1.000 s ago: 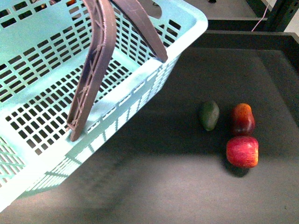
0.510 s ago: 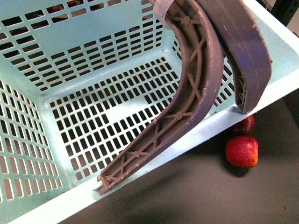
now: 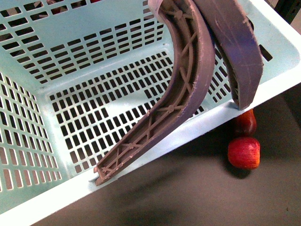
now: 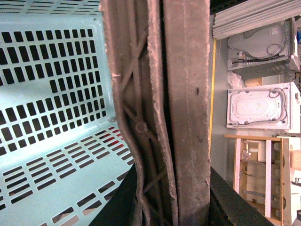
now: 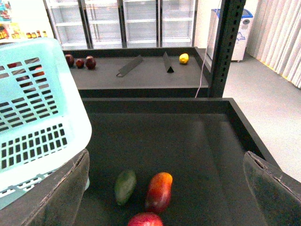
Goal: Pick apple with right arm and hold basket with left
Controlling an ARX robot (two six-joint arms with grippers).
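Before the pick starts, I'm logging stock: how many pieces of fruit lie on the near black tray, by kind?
Apple: 1
Avocado: 1
Dark red, orange-topped fruit: 1
Total: 3

Glossy-skinned apple (image 3: 243, 152); smooth slotted plastic basket (image 3: 89, 61); matt dark table (image 3: 188, 197).
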